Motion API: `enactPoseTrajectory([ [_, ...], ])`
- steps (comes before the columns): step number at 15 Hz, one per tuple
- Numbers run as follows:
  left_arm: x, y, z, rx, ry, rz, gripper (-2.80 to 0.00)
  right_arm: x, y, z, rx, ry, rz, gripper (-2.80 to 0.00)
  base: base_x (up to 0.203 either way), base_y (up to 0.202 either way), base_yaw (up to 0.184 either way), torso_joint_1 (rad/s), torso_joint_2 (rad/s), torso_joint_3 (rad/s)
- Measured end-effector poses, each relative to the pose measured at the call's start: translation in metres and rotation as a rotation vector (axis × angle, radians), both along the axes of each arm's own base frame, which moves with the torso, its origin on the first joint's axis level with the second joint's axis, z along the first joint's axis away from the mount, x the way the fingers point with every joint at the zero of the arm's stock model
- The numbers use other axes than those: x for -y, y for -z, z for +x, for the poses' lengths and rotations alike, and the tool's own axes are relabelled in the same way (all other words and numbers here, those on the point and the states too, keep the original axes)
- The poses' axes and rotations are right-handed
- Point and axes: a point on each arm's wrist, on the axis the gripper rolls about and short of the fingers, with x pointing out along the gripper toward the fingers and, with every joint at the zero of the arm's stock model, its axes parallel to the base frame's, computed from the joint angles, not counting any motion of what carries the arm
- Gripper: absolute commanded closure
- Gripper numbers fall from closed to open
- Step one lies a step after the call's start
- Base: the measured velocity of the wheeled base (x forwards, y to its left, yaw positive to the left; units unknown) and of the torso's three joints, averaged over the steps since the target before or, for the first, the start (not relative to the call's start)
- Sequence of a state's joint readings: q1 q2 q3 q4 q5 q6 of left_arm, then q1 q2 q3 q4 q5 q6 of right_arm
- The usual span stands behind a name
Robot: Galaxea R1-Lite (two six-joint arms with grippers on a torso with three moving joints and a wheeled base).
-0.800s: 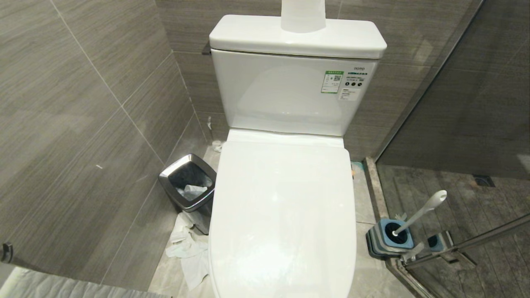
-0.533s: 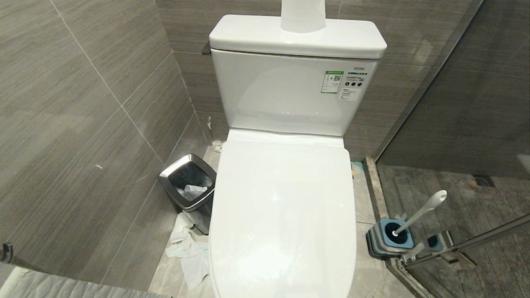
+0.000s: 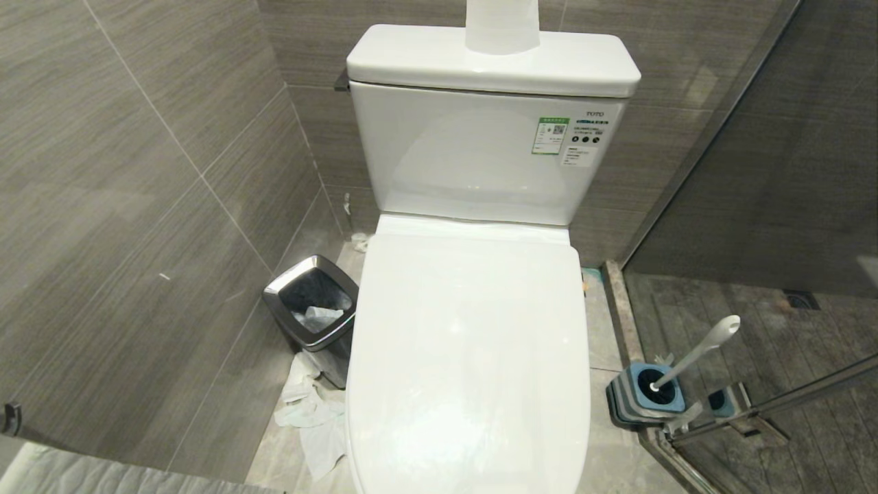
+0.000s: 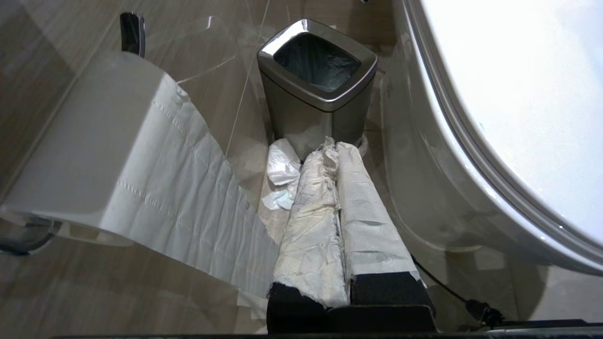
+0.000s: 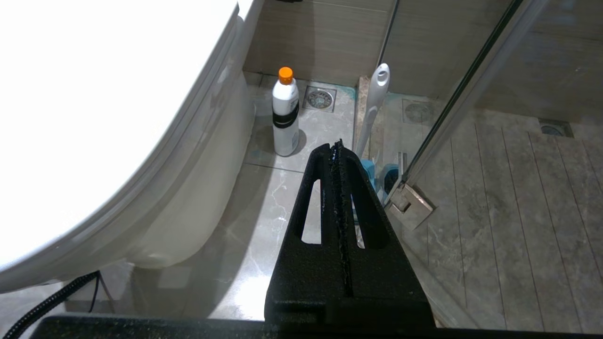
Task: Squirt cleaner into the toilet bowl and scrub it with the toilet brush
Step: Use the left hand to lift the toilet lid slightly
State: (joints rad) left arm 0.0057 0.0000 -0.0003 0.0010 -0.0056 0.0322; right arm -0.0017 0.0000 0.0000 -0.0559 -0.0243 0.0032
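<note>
Head view shows nothing has moved over the last moment: the toilet bowl (image 3: pixel 470 357) sits lid-down, the toilet brush (image 3: pixel 693 353) in its holder (image 3: pixel 645 398) alongside. Left gripper (image 4: pixel 335 148) and right gripper (image 5: pixel 337 146) hang clenched, empty; work unstarted.

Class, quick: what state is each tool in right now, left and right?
Left tool: shut, holding nothing; its fingers are wrapped in white paper.
Right tool: shut, holding nothing.
</note>
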Motion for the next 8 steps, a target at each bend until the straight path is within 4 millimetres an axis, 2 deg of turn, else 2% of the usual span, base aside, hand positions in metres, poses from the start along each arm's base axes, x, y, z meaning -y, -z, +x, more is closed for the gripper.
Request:
enactPoseTrajectory([
  [2, 0.0, -0.004, -0.001, 0.014, 0.009, 0.044, 0.0, 0.0, 0.0, 0.0, 0.0, 0.0, 0.0, 0.0, 0.0, 0.0, 0.0, 0.0, 0.0, 0.0],
  [8, 0.002, -0.048, -0.022, 0.072, 0.065, 0.118, 0.0, 0.0, 0.0, 0.0, 0.0, 0.0, 0.0, 0.0, 0.0, 0.0, 0.0, 0.0, 0.0, 0.0],
])
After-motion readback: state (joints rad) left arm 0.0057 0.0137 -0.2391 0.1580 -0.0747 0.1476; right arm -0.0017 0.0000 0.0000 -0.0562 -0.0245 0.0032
